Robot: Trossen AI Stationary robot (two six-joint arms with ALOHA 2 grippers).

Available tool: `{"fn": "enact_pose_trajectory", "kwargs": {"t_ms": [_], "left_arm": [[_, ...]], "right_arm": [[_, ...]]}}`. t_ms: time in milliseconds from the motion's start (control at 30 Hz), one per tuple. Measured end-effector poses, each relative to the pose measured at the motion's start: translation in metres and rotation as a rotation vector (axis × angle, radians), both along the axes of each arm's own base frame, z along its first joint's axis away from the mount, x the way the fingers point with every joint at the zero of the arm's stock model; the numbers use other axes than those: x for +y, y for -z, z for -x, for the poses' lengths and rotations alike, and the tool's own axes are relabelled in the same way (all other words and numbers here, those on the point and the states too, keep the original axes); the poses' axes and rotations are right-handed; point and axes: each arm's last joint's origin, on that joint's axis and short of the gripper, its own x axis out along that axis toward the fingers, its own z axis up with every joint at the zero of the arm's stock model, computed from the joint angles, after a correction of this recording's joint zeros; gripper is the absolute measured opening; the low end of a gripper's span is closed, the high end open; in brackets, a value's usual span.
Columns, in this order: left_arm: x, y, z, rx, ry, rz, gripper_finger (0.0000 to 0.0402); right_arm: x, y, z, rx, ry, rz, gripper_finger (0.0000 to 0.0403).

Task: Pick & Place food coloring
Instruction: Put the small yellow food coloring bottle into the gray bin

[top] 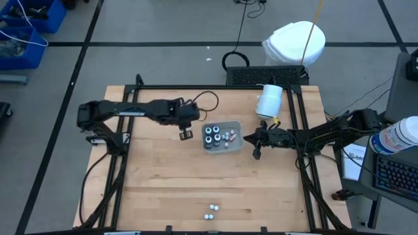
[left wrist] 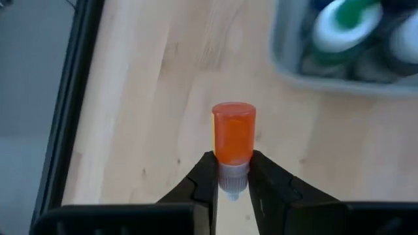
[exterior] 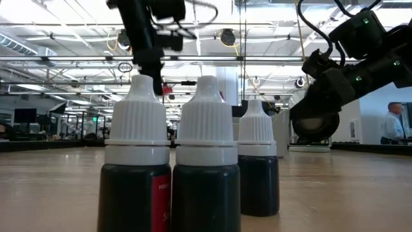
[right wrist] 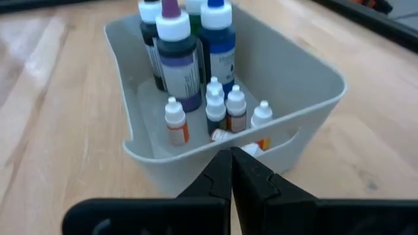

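A small orange food coloring bottle [left wrist: 233, 130] sits in my left gripper [left wrist: 233, 163], just left of the grey tray [top: 239, 124], where the gripper [top: 186, 134] shows from above. Inside the tray [right wrist: 307, 78] stand large dark bottles [right wrist: 189, 46] with white-ringed tops, and small white-capped bottles [right wrist: 219, 108] stand or lie before them. My right gripper [right wrist: 231, 156] is shut and empty at the tray's right side [top: 256, 145]. Four more small bottles [top: 210, 211] stand upright on their bases near the table's near edge, filling the low view [exterior: 206, 161]. My left gripper pinches the orange bottle by its whitish cap end [left wrist: 233, 176] between the two fingers [left wrist: 208, 171]. The orange body sticks out past the fingertips, in line with them. The bottle does not touch the table.
A large white cylinder [top: 269, 99] lies on the table beyond the tray, toward the far right. A black frame [top: 215, 87] runs round the wooden tabletop. Bare wood lies between the tray and the four bottles at the near edge.
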Motion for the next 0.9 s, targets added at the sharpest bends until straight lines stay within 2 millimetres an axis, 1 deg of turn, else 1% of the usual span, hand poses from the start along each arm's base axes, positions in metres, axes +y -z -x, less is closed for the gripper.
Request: {"fn": "enact_pose_trajectory", "kwargs": {"t_ms": [133, 300, 433, 533, 567, 633, 733, 767, 900], "left_arm": [[-0.027, -0.015, 0.006, -0.053, 0.017, -0.025, 0.0063], [-0.058, -0.017, 0.008, -0.050, 0.069, -0.050, 0.0063], [-0.082, -0.015, 0.005, -0.076, 0.112, -0.044, 0.0063], [-0.099, -0.014, 0.006, -0.089, 0.140, -0.028, 0.0063], [-0.104, -0.015, 0.007, -0.100, 0.147, -0.020, 0.0063], [-0.113, -0.015, 0.007, -0.111, 0.165, 0.026, 0.0063], [-0.127, -0.015, 0.007, -0.145, 0.195, 0.119, 0.0063], [-0.132, -0.016, 0.006, -0.163, 0.210, 0.149, 0.0063], [-0.151, -0.019, 0.005, -0.214, 0.269, 0.280, 0.0063]], "right_arm": [[0.002, -0.006, 0.000, -0.045, -0.010, 0.001, 0.0000], [0.013, -0.021, 0.001, -0.142, -0.091, 0.057, 0.0000], [0.034, -0.036, 0.001, -0.275, -0.230, 0.166, 0.0013], [0.053, -0.044, 0.002, -0.344, -0.344, 0.281, 0.0041], [0.060, -0.047, 0.001, -0.347, -0.354, 0.322, 0.0053], [0.074, -0.054, -0.007, -0.316, -0.328, 0.418, 0.0079], [0.095, -0.057, -0.025, -0.209, -0.302, 0.561, 0.0121], [0.102, -0.056, -0.034, -0.175, -0.312, 0.600, 0.0135], [0.128, -0.055, -0.069, -0.132, -0.372, 0.731, 0.0178]]}}
